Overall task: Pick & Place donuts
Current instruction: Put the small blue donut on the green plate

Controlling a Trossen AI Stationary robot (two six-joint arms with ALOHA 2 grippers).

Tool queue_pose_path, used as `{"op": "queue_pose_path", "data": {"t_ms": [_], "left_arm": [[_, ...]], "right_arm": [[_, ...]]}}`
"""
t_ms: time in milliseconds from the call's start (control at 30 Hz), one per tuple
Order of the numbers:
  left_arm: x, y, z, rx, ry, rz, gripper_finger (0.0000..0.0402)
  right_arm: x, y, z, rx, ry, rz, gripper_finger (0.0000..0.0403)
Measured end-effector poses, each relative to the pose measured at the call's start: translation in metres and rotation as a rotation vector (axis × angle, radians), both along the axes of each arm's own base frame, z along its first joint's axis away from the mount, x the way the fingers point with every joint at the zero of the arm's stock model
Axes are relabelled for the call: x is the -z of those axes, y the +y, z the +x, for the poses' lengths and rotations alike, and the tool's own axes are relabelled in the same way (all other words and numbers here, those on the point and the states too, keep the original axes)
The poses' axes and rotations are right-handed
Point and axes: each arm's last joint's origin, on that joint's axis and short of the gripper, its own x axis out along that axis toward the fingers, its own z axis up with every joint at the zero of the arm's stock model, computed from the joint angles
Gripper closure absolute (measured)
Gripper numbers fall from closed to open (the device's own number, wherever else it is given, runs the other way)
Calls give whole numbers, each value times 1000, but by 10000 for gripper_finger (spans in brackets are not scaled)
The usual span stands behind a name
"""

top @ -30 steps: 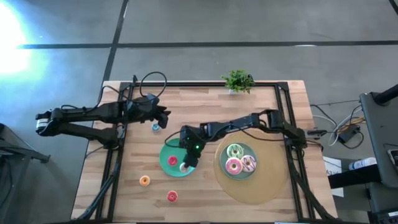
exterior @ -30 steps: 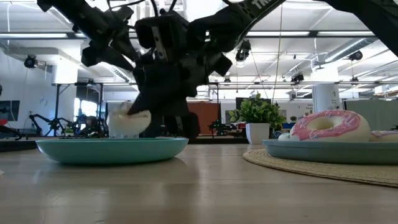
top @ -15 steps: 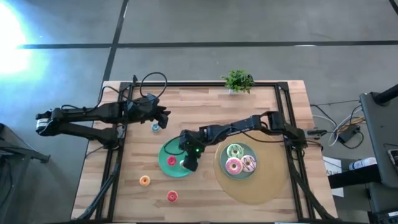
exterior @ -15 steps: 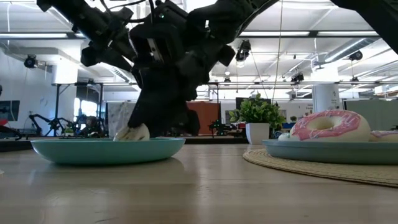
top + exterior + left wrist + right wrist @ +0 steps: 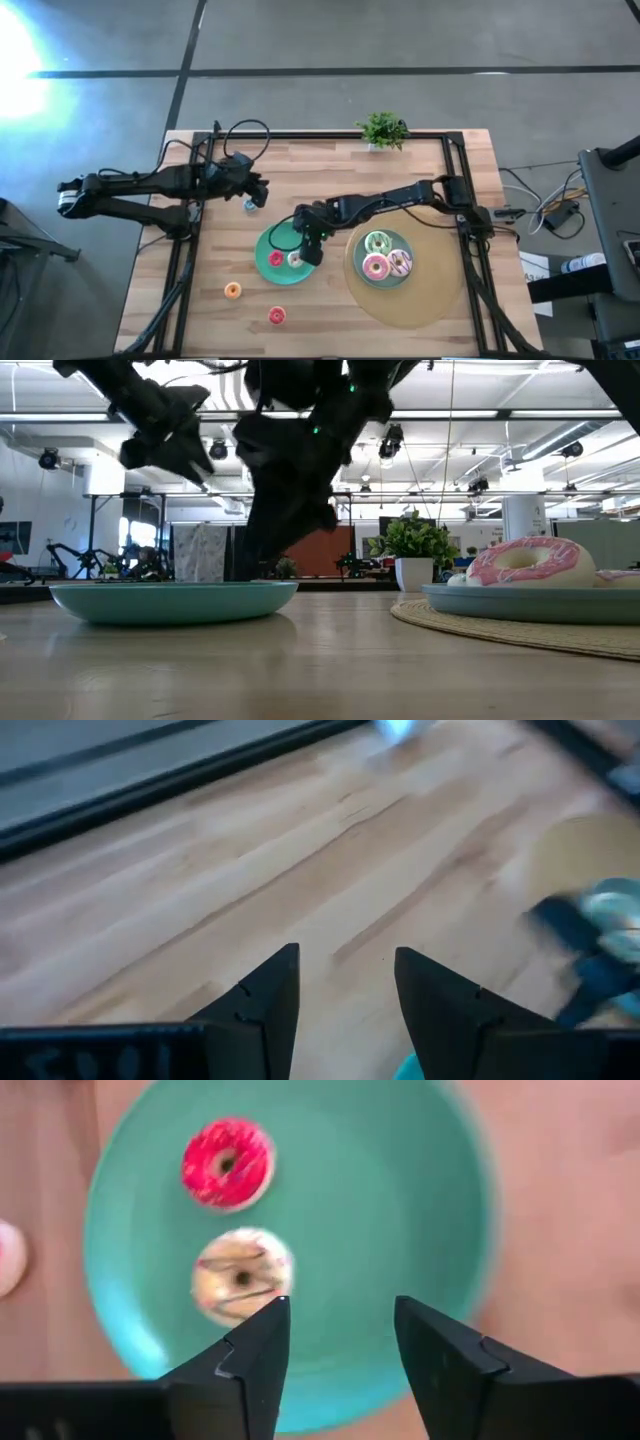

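On the surface (image 5: 420, 160), a small plate (image 5: 268, 262) sits near the middle with two donuts in it side by side: one (image 5: 276, 259) toward the left, the other (image 5: 295, 260) just right of it. The right gripper (image 5: 312, 250) hangs over that plate's right edge. To the right, a round mat (image 5: 440, 300) carries a second plate (image 5: 352, 262) holding three larger donuts (image 5: 376, 266) bunched together. Two tiny donuts (image 5: 232, 291) (image 5: 277, 316) lie on the bare wood near the front, left of the mat. Another tiny donut (image 5: 250, 205) lies behind the small plate, just under the left gripper (image 5: 258, 192). A potted plant (image 5: 383, 129) stands at the rear edge
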Motion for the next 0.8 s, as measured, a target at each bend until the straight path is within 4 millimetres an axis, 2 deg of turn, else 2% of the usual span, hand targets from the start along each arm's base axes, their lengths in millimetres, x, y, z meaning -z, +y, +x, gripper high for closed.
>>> {"op": "queue_pose_path", "data": {"t_ms": [167, 333, 467, 600, 800], "left_arm": [[20, -1, -15, -134, 210, -125, 262], [42, 0, -15, -178, 329, -274, 262], [70, 11, -10, -226, 382, -341, 262], [88, 27, -11, -266, 376, -399, 262], [92, 44, -18, -232, 366, -432, 262]], "right_arm": [[-28, -15, -15, 25, 12, -92, 223], [-31, -45, -32, 99, 77, -88, 223], [-35, -65, -43, 150, 83, -83, 223], [-43, -72, -51, 181, 64, -77, 223], [-57, -72, -56, 200, 24, -75, 224]]}}
